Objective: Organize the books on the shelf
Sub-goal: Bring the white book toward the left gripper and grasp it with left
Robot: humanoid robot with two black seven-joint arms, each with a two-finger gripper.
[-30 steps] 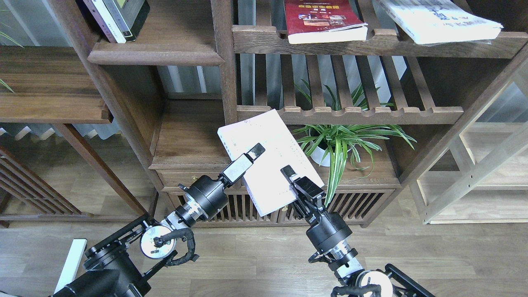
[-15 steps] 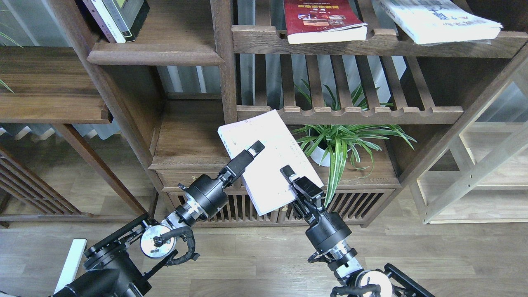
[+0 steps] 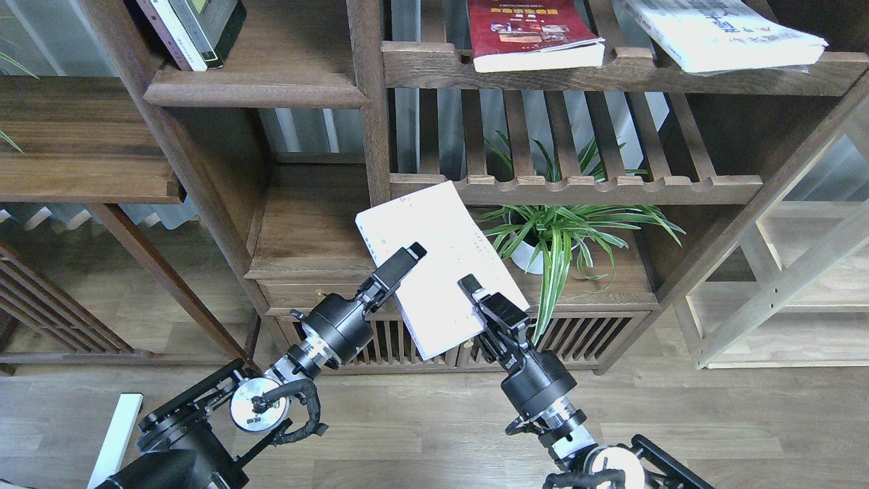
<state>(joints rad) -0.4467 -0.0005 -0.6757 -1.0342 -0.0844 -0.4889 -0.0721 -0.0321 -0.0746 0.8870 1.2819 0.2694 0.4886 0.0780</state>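
A pale lavender-white book [image 3: 441, 231] hangs tilted in front of the bookcase, held from both sides. My left gripper [image 3: 410, 257] is shut on its left edge and my right gripper [image 3: 468, 282] is shut on its lower right edge; only the upper finger of each shows. The solid plank shelf [image 3: 254, 87] with a moulded front edge is at the upper left, with several slim books [image 3: 190, 27] leaning at its left end. A dark red book [image 3: 529, 34] and a large white book with blue characters [image 3: 719, 34] lie on the slatted shelf above.
A potted spider plant [image 3: 553, 234] stands on the low cabinet just right of the held book. A scalloped slatted rail [image 3: 577, 187] runs right behind the book's top corner. The bare cabinet top [image 3: 305, 231] lies to its left. A light wooden frame [image 3: 781, 285] stands at the right.
The left gripper has closed on the book. The book and both grippers have drifted slightly left and down.
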